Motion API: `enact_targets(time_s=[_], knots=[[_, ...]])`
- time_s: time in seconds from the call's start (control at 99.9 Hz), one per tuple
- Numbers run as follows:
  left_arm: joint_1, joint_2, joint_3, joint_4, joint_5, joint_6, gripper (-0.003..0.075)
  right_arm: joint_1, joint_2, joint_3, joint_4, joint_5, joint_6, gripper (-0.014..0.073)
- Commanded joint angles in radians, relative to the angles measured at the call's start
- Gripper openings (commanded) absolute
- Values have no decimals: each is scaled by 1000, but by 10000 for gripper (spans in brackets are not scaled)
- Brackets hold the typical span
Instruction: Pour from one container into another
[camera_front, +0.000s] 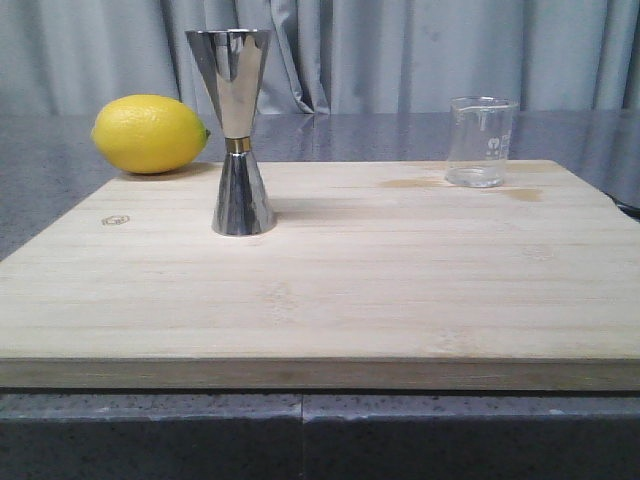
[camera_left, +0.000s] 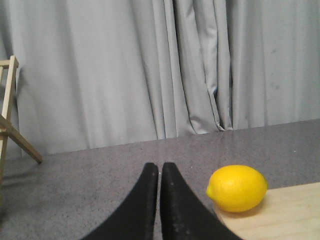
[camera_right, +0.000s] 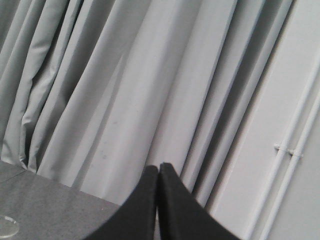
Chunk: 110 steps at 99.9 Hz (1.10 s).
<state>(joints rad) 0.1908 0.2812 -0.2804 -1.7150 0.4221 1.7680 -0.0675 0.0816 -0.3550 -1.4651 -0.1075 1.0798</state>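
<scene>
A small clear glass beaker (camera_front: 481, 141) with white markings stands upright at the far right of the wooden board (camera_front: 320, 300). The tall steel jigger (camera_front: 238, 132) with a gold band at its waist stands upright on the board's left half. Neither gripper shows in the front view. In the left wrist view my left gripper (camera_left: 160, 166) is shut with nothing in it, above the grey counter beside the lemon (camera_left: 237, 188). My right gripper (camera_right: 159, 167) is shut and empty, facing the curtain; a bit of the beaker's rim (camera_right: 7, 226) shows at that view's edge.
A yellow lemon (camera_front: 150, 133) lies at the board's far left corner. Grey curtains (camera_front: 400, 50) hang behind the counter. A wooden frame (camera_left: 10, 120) stands off to the left. White pipes (camera_right: 295, 150) run down the wall on the right.
</scene>
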Motion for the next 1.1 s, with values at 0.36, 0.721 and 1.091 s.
enact_targets(time_s=[0.36,0.721,1.091], knots=[[1,-67,140,-40,27,-13,-19,-7,-16,119,-6,-27,3,-57],[1,-67,190,-40,74,-13,-19,-7,-16,126,-6,-35,3,-57],[1,-67,190,-41,83,-13,-19,-7,-16,126,-6,-44,3,-57]])
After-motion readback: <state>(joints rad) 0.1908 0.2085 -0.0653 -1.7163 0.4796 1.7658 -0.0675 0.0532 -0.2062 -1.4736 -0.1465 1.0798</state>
